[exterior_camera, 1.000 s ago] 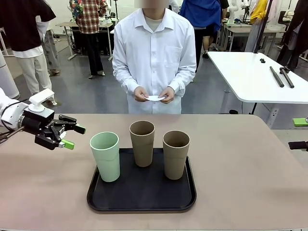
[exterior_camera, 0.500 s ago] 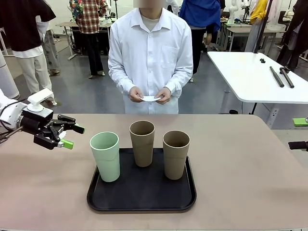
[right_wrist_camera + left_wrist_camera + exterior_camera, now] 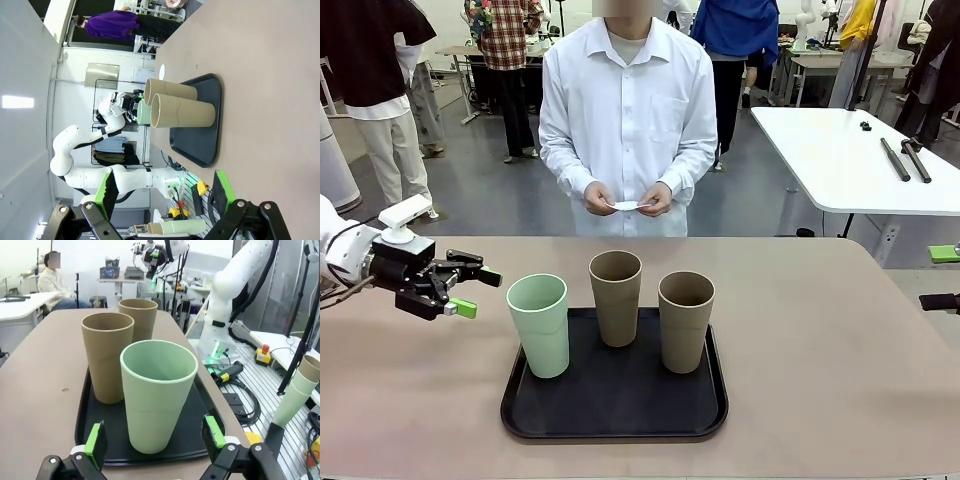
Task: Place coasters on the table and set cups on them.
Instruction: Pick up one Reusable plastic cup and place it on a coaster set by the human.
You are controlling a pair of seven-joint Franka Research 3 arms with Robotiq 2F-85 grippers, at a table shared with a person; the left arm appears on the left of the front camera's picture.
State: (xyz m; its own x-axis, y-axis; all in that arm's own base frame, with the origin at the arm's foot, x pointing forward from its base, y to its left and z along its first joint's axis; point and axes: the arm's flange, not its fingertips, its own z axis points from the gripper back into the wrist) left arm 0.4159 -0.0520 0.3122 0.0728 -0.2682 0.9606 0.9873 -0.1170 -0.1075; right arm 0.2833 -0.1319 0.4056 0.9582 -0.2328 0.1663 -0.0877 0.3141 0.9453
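Mint cup and tan cups upright, mouths up, on tray by worktop's near edge. Wide open, empty: left end effector beside mint cup; right end effector.

White coasters, held at waist height, are largely covered by the person's hands; their number cannot be told. The right gripper is cropped by the front view's right edge. From the right wrist, the mint green cup is mostly masked by the tan cups.
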